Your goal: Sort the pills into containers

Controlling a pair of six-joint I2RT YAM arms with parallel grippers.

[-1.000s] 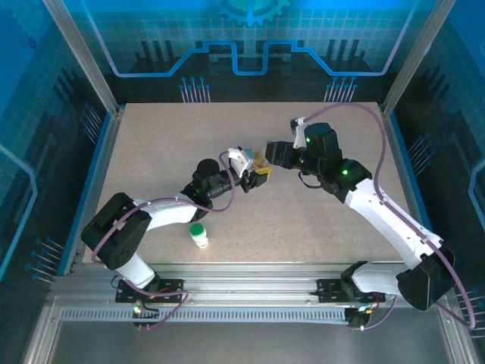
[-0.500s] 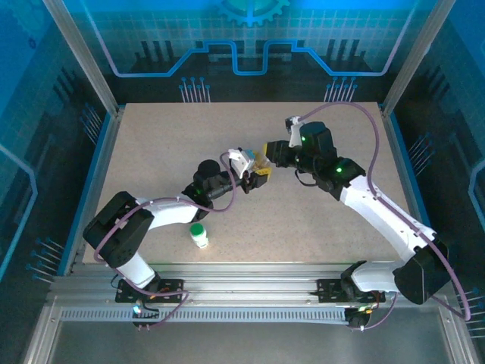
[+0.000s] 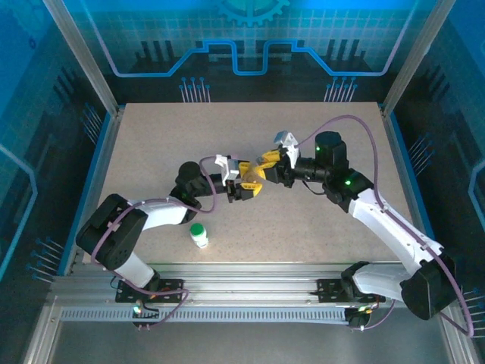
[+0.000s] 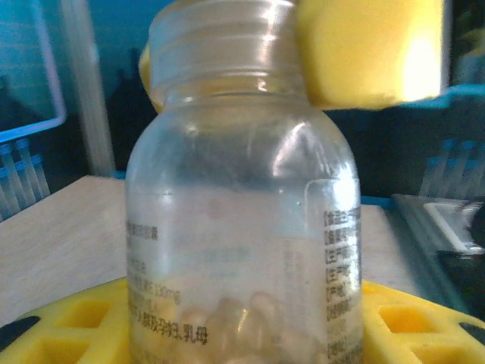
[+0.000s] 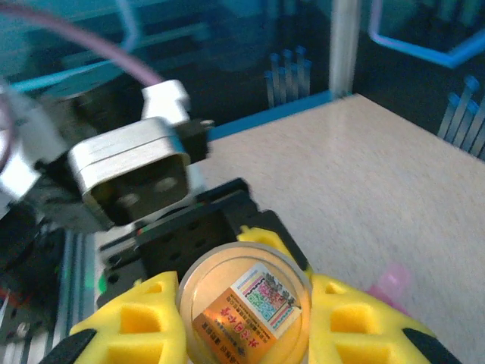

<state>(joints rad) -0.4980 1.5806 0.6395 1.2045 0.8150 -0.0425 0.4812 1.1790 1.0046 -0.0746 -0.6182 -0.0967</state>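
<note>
— While the amber bottle (image 4: 242, 227) sits clamped in my left tool (image 3: 246, 187), over the middle of the surface (image 3: 326, 220), which way does its top point?

— Up, into my right tool (image 3: 265, 165). From the right wrist I look straight onto the tan cap (image 5: 244, 303), label face-on, with a yellow pad on either side. The bottle's long axis runs crosswise to both tools' fingers.

— Upright or tipped?

— Near upright, going by the left wrist view: neck at the top, pills (image 4: 227, 322) heaped at the bottom, the surface level behind. The base is clear of the surface, though it's cut off in that view.

— Are both tools gripping?

— Left is clenched round the body, low down. Right is closed on the cap, and one of its pads presses the cap's side in the left wrist view.

— So the next move?

— My guess is a twist about that axis, right tool turning, left bracing. If the right tool sits off-axis, I'd expect the cap to bind or the bottle to lever out of the left grip.

— And the other containers?

— The white bottle with green cap (image 3: 198, 236) stands near the left arm, well apart. A blurred pink vial (image 5: 390, 282), I think, lies on the surface beyond the cap.
</note>
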